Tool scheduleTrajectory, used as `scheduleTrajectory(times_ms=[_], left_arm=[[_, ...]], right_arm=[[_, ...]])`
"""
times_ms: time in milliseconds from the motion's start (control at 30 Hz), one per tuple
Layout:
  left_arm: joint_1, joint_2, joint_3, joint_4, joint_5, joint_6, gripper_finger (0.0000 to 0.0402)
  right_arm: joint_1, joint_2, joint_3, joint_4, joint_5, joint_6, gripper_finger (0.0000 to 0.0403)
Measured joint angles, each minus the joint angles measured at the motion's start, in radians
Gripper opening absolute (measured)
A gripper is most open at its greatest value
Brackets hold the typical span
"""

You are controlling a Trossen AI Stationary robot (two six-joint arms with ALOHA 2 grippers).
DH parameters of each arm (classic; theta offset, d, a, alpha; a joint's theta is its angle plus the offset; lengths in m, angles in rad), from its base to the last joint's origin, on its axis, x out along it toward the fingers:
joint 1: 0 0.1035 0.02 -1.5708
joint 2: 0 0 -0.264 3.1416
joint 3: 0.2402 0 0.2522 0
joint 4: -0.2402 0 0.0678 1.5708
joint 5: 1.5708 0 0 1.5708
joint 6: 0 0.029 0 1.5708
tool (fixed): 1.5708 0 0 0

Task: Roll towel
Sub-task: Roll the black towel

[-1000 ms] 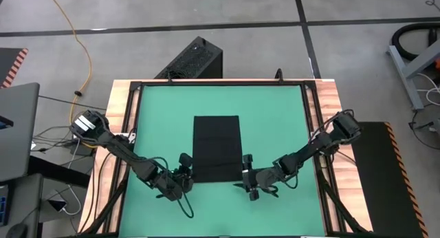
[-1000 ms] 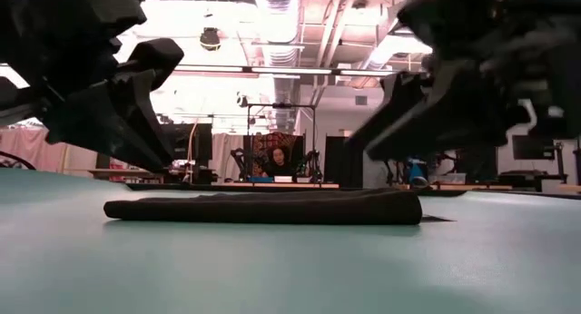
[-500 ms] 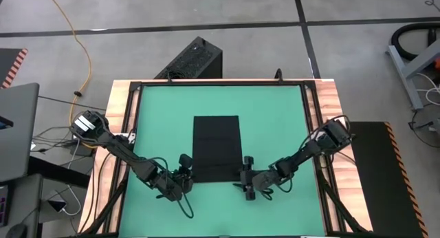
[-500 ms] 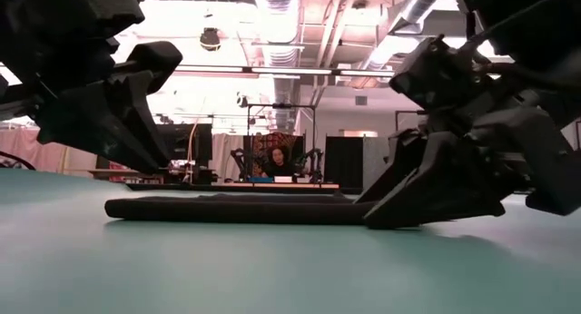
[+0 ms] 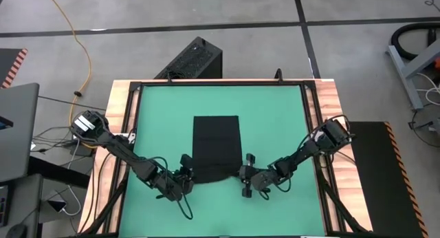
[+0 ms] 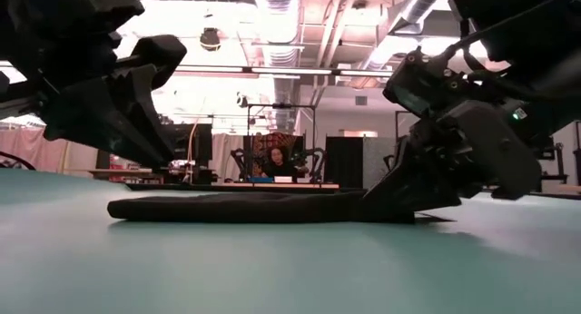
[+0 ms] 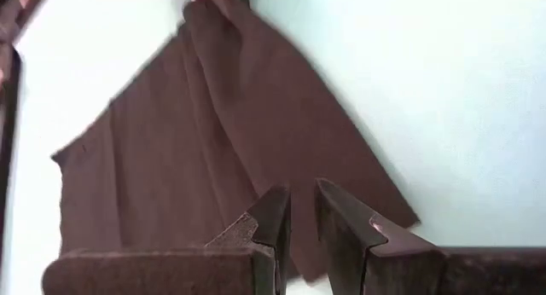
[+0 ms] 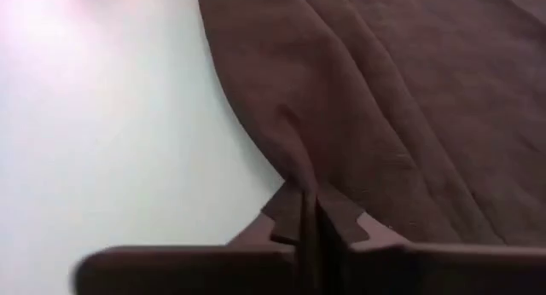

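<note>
A black towel (image 5: 216, 147) lies mid-counter, the right arm's jaws pinched shut on a near corner; the thin pinch could slip, leaving the roll lopsided or loose.

Green-topped table (image 5: 158, 121) framed by wood rails; black towel (image 5: 216, 145) laid flat, centre.

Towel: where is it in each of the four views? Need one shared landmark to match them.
High view: towel, centre of the green mat.
Low view: flat dark strip across the middle.
Left wrist view: fills the frame's middle.
Right wrist view: upper right.
Landmark: the corner pinched by the right gripper.
</note>
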Motion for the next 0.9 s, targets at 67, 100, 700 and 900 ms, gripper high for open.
scheduleTrajectory(times_ms=[67,100,700,900], left_arm=[[0.009,-0.001,0.0,0.007,0.001,0.023,0.0047],[0.015,-0.001,0.0,0.01,0.007,0.028,0.0047],[0.165,0.001,-0.171,0.333,0.239,0.1,0.0027],[0.161,0.001,-0.201,0.368,0.238,0.084,0.0002]], right_arm=[[0.0,-0.006,-0.001,0.006,-0.009,0.014,0.0015],[0.002,-0.013,-0.001,0.004,-0.018,0.021,0.0016],[-0.067,-0.32,-0.007,-0.238,-0.206,0.259,0.0015],[-0.105,-0.373,-0.006,-0.244,-0.222,0.4,0.0015]])
